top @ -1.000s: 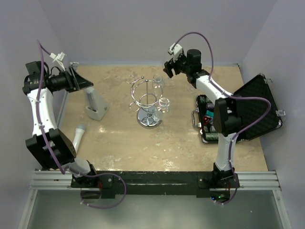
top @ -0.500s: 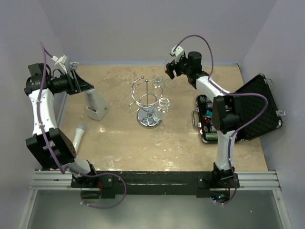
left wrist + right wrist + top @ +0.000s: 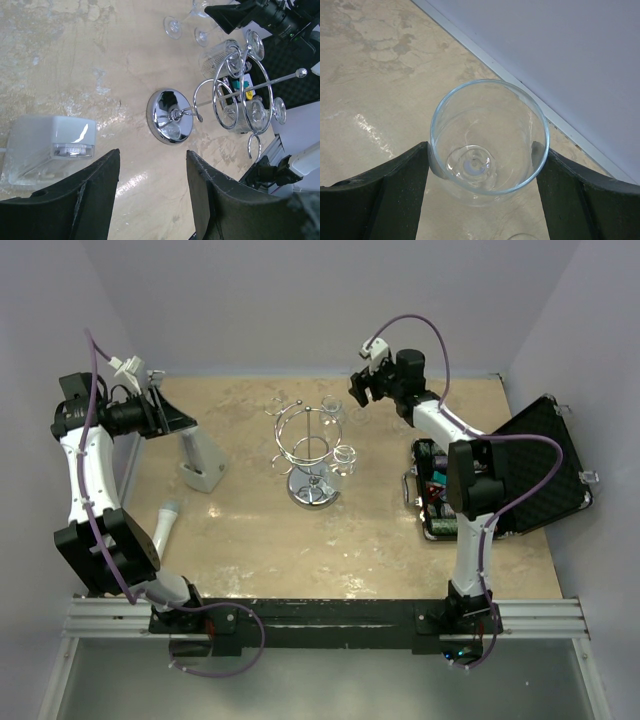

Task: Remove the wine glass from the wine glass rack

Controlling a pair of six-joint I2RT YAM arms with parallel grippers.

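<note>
Right wrist view, nearest first: the right gripper (image 3: 482,150) clamps the wine glass (image 3: 489,125) by its bowl, 2 fingers (image 3: 400,190) pressed against opposite sides (rim up, upright). Beyond it are the worktop (image 3: 365,75) and the back wall (image 3: 545,50). From above, the wine glass rack (image 3: 314,490) stands well apart, so the glass is off it. The left gripper (image 3: 152,185) hangs open and empty. To finish well, lower straight, land the foot flat, then release slowly.

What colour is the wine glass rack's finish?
The wine glass rack is shiny chrome silver, mirror-like; clearest in the left wrist view.
</note>
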